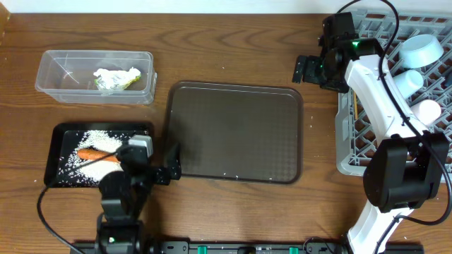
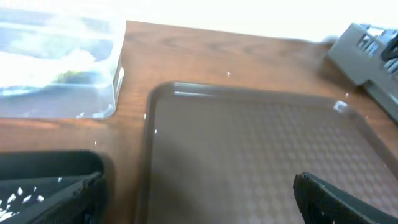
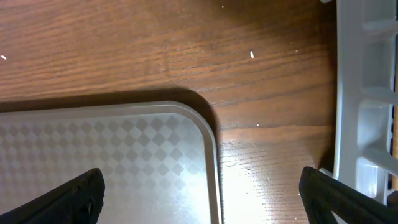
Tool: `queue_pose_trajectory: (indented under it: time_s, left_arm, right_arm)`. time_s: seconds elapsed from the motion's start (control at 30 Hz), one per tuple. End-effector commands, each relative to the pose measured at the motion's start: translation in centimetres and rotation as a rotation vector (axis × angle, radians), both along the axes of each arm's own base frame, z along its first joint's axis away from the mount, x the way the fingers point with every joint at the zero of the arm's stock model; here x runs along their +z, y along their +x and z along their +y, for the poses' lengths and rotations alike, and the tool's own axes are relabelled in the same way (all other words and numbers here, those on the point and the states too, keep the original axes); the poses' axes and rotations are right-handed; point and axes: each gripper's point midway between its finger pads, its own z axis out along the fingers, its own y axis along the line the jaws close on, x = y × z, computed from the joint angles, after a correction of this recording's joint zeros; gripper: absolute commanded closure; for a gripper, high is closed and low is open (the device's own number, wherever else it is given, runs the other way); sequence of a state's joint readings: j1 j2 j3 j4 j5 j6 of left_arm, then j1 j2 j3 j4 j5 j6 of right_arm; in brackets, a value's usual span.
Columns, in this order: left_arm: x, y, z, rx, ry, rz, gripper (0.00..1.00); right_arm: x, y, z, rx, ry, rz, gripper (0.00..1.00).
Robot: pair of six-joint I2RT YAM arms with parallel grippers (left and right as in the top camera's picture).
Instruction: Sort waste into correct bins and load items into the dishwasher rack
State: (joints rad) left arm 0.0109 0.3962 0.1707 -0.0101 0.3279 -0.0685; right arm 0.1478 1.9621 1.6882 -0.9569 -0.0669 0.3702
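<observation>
Overhead, the right arm point(image 1: 381, 88) partly hides the dishwasher rack point(image 1: 351, 144).

- The left arm point(image 1: 119, 194) is all black, with round joint housings and a silver-grey block point(image 1: 138, 146) on its wrist.
- A thin black cable point(image 1: 41, 212) makes a loop at its left side, and a small green base light point(image 1: 111, 240) shines at the near end.
- The right arm point(image 1: 378, 88) has long white links, a big black round joint point(image 1: 402, 173) and a black wrist with a green wrist light point(image 1: 355, 46).
- Black cables point(image 1: 387, 68) run along the white link.
- In both wrist views the jaws are matte black and become narrower toward blunt tips.
</observation>
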Motion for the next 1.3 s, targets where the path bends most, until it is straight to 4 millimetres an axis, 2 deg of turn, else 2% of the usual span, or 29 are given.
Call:
queue_pose_trajectory:
  time_s: [0.0, 0.13, 0.43, 0.7, 0.83, 1.27]
  left_arm:
    - [0.5, -0.1, -0.1, -0.009, 0.022, -0.080, 0.02]
    - [0.7, -0.1, 0.2, 0.008, 0.027, -0.147, 0.02]
    - [1.2, -0.2, 2.2, 0.122, 0.053, -0.211, 0.02]
    - [0.9, -0.8, 2.2, 0.126, 0.053, -0.230, 0.02]
    - [-0.4, -1.2, 2.3, 0.129, 0.056, -0.181, 0.02]
    - [-0.3, -1.3, 2.7, 0.150, 0.061, -0.184, 0.02]
  right_arm:
    - [1.0, 0.2, 0.2, 0.016, -0.010, -0.028, 0.01]
    - [1.0, 0.2, 0.2, 0.016, -0.010, -0.028, 0.01]
    - [1.0, 0.2, 0.3, 0.016, -0.010, -0.028, 0.01]
    - [1.0, 0.2, 0.2, 0.016, -0.010, -0.028, 0.01]
    - [1.0, 0.2, 0.3, 0.016, -0.010, -0.028, 0.01]
    - [1.0, 0.2, 0.3, 0.016, -0.010, -0.028, 0.01]
